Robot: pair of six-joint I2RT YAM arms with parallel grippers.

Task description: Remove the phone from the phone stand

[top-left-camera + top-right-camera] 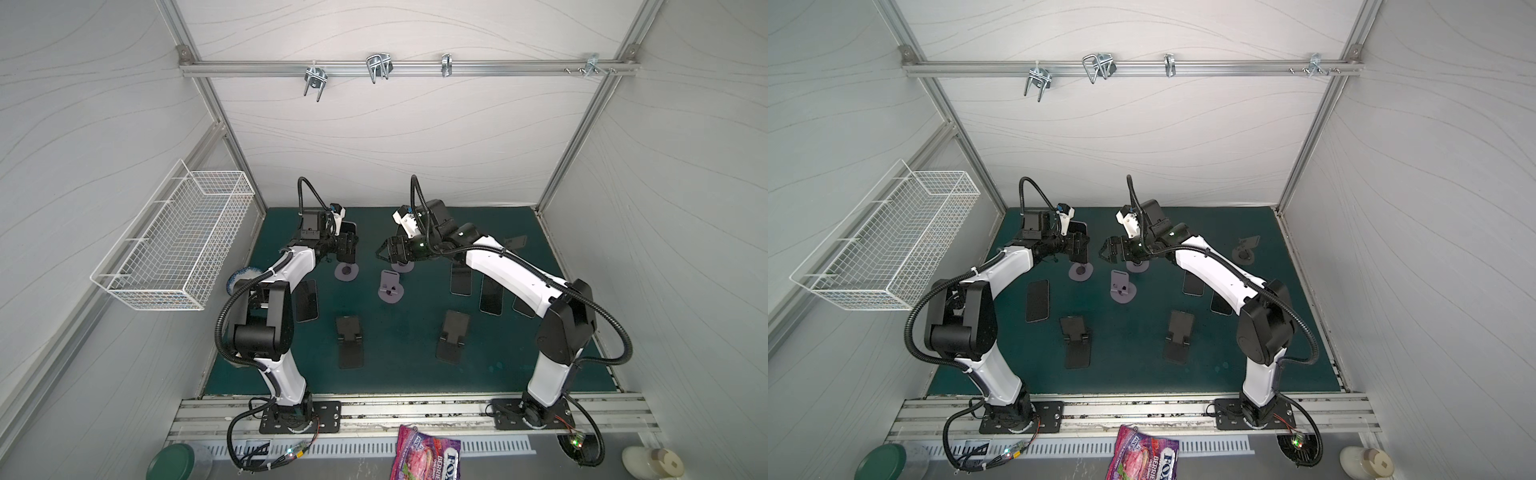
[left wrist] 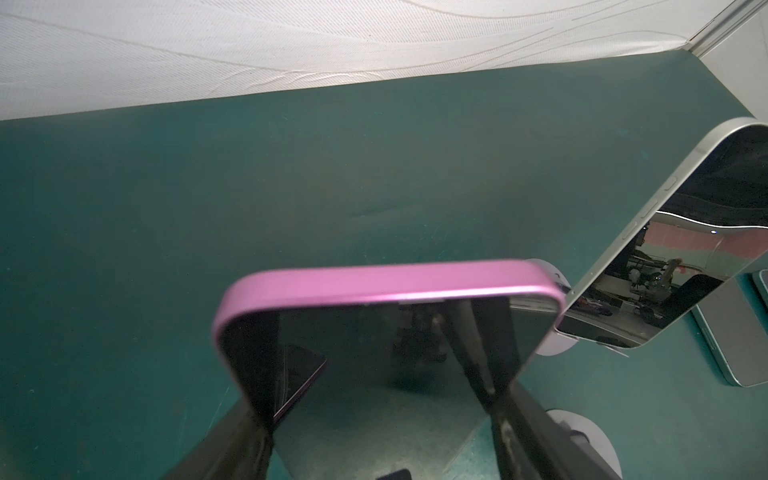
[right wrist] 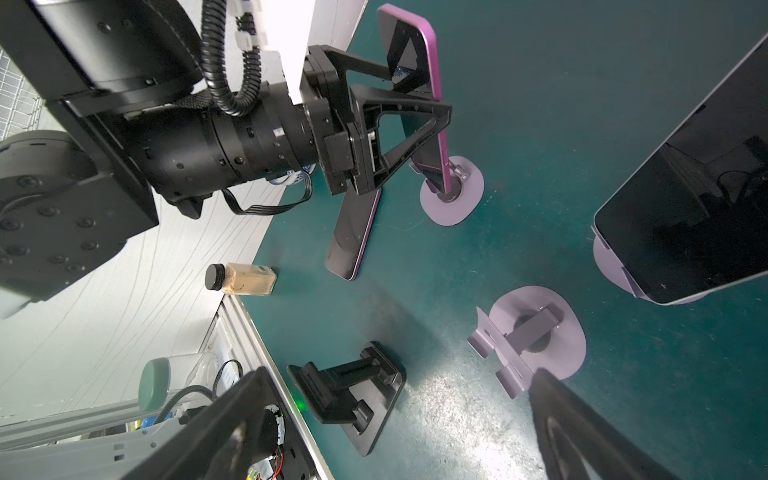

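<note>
A phone (image 3: 432, 62) with a pink rim stands upright on a lilac phone stand (image 3: 453, 203), its lower end in the cradle. My left gripper (image 3: 415, 95) is shut on the phone, one finger on each long side. In the left wrist view the phone (image 2: 386, 286) fills the space between the left gripper's (image 2: 374, 382) fingers. In both top views the left gripper (image 1: 351, 243) (image 1: 1081, 245) sits over the stand's round base (image 1: 346, 272) (image 1: 1080, 272). My right gripper (image 1: 388, 249) (image 3: 399, 374) is open with nothing between its fingers, a short way to the right.
A silver-edged phone (image 2: 685, 249) (image 3: 685, 187) stands on another lilac stand close to the right gripper. An empty lilac stand (image 1: 390, 286), two black stands (image 1: 350, 340) (image 1: 453, 334) and flat phones (image 1: 306, 300) (image 1: 461, 282) lie on the green mat. A wire basket (image 1: 174, 245) hangs at left.
</note>
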